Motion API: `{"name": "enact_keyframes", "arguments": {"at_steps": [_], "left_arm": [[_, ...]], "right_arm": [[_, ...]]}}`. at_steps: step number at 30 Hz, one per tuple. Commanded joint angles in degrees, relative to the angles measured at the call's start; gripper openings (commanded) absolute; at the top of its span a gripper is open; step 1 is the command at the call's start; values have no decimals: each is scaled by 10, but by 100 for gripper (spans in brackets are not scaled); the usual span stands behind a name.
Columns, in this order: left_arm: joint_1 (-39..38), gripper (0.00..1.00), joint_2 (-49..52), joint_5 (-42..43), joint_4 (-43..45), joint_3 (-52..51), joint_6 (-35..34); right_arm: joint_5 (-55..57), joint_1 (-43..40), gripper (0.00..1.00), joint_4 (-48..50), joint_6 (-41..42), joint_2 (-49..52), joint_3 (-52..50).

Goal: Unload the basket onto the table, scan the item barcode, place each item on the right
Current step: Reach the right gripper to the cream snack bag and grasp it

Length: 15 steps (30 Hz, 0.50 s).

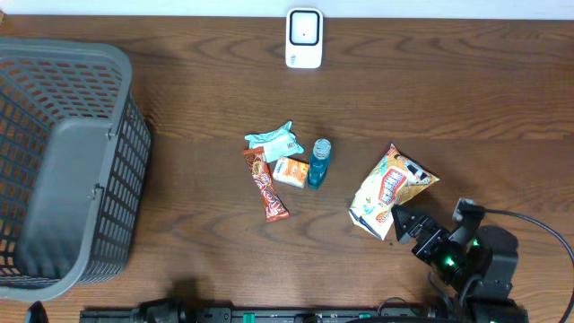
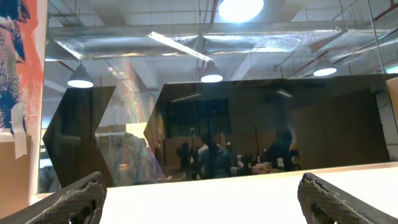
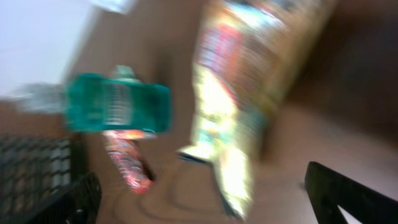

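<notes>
A white barcode scanner stands at the table's far edge. Mid-table lie a teal packet, a red bar, a small orange packet and a blue bottle. A yellow snack bag lies to their right on the wood. My right gripper is open just right of the bag's lower corner and holds nothing. The blurred right wrist view shows the bag, the bottle and the bar ahead of the gripper. My left gripper is open, empty and facing the room.
A large grey plastic basket fills the table's left side, and its mesh wall shows in the right wrist view. A black rail runs along the near edge. The right arm's cable loops at the right.
</notes>
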Motion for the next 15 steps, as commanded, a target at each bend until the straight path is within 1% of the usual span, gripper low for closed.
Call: {"name": "enact_keyframes", "arguments": {"at_steps": [1, 4, 11, 15], "left_arm": [[3, 98, -6, 7, 1, -1, -5], [3, 98, -6, 7, 1, -1, -5], [3, 98, -6, 7, 1, -1, -5], [4, 98, -6, 7, 1, -1, -5]], "right_arm": [[66, -4, 99, -31, 58, 63, 5], [67, -4, 99, -6, 58, 128, 5], [83, -4, 99, 143, 62, 336, 5], [51, -4, 99, 219, 62, 441, 5]]}}
